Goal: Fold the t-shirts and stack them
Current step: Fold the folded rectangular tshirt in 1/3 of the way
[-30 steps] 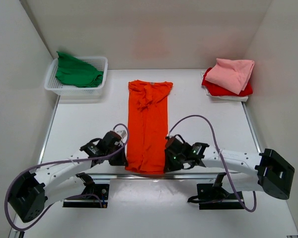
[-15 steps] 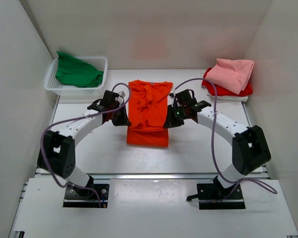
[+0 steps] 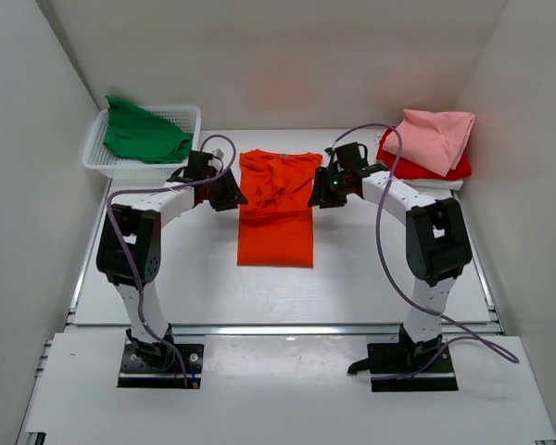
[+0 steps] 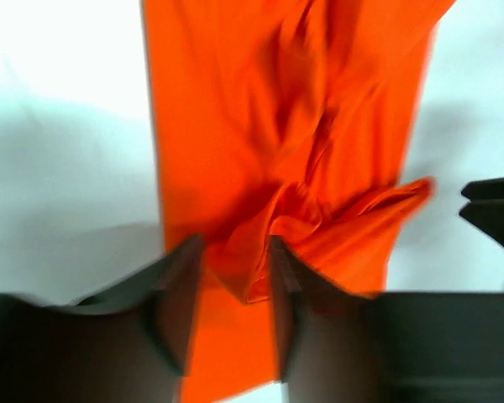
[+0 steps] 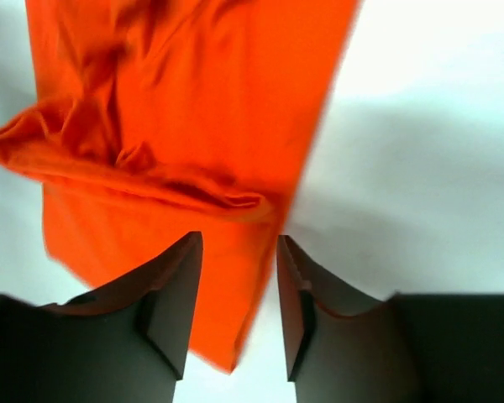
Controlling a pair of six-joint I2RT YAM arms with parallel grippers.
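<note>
The bright orange t-shirt (image 3: 276, 227) lies in the middle of the table, partly folded with its near hem well short of the collar. My left gripper (image 3: 232, 197) is at its far left edge and my right gripper (image 3: 321, 193) at its far right edge. In the left wrist view the left gripper (image 4: 233, 252) is open, with a loose corner of orange t-shirt (image 4: 319, 168) hanging between the fingers. The right gripper (image 5: 238, 243) is open above the side edge of the orange t-shirt (image 5: 168, 109). A green t-shirt (image 3: 144, 137) sits in the basket. A pale pink t-shirt (image 3: 434, 137) lies on a red t-shirt (image 3: 410, 169).
The white mesh basket (image 3: 139, 170) stands at the back left corner. The pink and red pile is at the back right, against the side wall. White walls close in the table on the left, right and back.
Both arms swept from the near edge toward the far end, carrying the orange shirt's hem over itself. Both grippers, shut on the cloth before, have opened and let go.
</note>
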